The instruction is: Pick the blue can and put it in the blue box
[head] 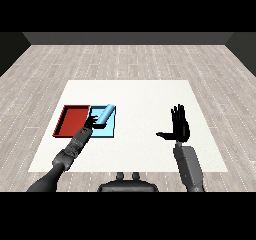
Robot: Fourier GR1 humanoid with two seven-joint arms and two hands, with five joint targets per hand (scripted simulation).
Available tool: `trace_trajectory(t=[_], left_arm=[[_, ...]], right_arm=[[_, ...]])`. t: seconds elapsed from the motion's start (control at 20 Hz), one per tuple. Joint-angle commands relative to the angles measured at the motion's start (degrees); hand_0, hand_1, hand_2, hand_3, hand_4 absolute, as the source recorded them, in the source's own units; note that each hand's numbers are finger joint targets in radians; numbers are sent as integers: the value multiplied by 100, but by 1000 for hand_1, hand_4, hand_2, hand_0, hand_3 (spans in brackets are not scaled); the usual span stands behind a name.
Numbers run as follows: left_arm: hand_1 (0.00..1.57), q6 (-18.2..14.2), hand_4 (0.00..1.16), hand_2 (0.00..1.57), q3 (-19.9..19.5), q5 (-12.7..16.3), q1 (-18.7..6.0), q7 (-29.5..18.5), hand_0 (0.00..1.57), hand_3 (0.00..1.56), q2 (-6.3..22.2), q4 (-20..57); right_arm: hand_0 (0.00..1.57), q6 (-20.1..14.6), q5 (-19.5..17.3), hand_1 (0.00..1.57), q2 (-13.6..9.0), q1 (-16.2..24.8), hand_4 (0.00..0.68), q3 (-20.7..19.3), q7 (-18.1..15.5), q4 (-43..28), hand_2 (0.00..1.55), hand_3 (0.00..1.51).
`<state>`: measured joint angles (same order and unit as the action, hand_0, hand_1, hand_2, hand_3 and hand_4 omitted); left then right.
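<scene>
The pale blue can (pixel 103 115) is lying tilted in the blue tray (pixel 111 130), seemingly clasped by the left hand (pixel 93 121); the red tray (pixel 73 120) is sitting beside that tray, the right hand (pixel 179 125) spreading open well apart.

You see two trays side by side at the table's (pixel 145 91) nine o'clock side, touching: one tray (pixel 71 122) on the left, the other tray (pixel 109 130) on the right. The can (pixel 104 115) lies tilted toward one o'clock over that right-hand tray, the left hand (pixel 92 121) just at its seven o'clock. The right hand (pixel 178 127) sits well apart at the table's four o'clock.
</scene>
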<state>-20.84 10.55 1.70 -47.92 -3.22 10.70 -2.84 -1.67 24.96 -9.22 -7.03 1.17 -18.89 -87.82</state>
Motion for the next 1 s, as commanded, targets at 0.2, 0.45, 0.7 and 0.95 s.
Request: trace_trajectory(t=[0.2,0.45,0.7,0.95], left_arm=[[0,-1086,0,0,-424,274,185,-423,0,0,141,-141],[0,-1676,0,0,-955,739,433,-2180,0,0,87,-1412],[0,-534,0,0,-949,912,975,-3550,0,0,41,-2714],[0,-70,0,0,-628,1036,1899,-4071,0,0,-404,-4202]], right_arm=[[0,90,150,0,-72,192,0,-63,238,-494,0,0],[0,110,177,0,-66,6,0,-102,267,-310,0,0],[0,61,137,0,-7,277,0,51,376,-591,0,0],[0,62,8,0,-167,114,0,-27,418,-454,0,0]])
